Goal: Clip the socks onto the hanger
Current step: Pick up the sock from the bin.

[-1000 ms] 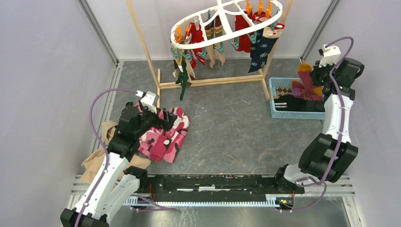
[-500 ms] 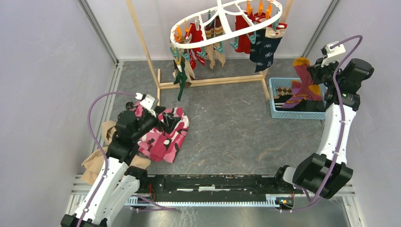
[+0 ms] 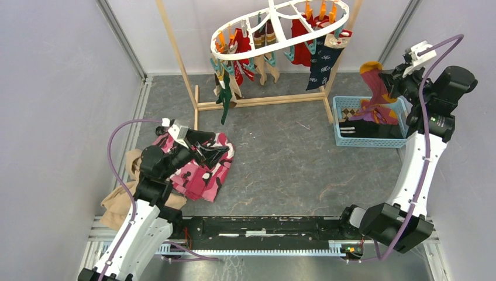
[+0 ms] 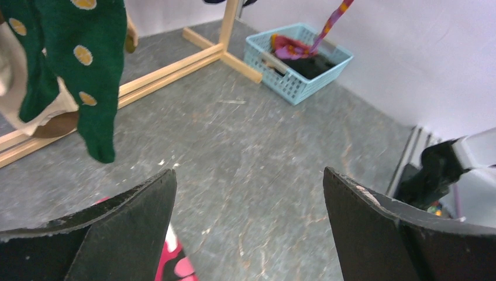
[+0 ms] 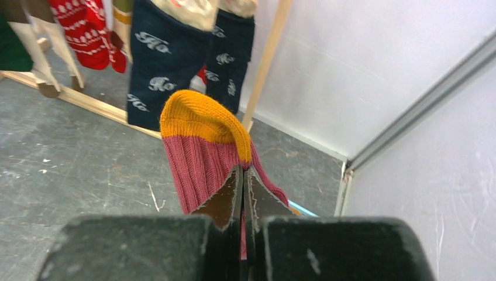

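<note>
Right claw [image 5: 243, 172] pinching sock [image 5: 199, 158], risen higher over basket [image 3: 367, 142] below; hanger [image 3: 257, 51] ahead-left, clipping likely next. Left claw [image 4: 248, 222] wide, empty.

hanger [image 3: 251, 54]: its top runs out of my overhead picture, so i can't see what it hangs from.
clips [image 3: 320, 9]: too small from above for me to tell which sock each one bites.
rack [image 3: 175, 52]: its poles leave the top edge.
tan cloth [image 3: 115, 204]: partly under my left arm [image 3: 137, 219].
pink cloth [image 3: 202, 175]: upper part covered by the left gripper [image 4: 248, 175]; the wrist view gives me only a sliver.
left fingers [image 4: 117, 234]: cut off at the bottom edge.
green sock [image 4: 88, 64]: top cut off.
held sock [image 5: 202, 146]: lower part hidden behind the right gripper [image 5: 243, 178].
basket [image 3: 365, 141]: contents partly hidden by that sock, the rest too dark for me to sort.
</note>
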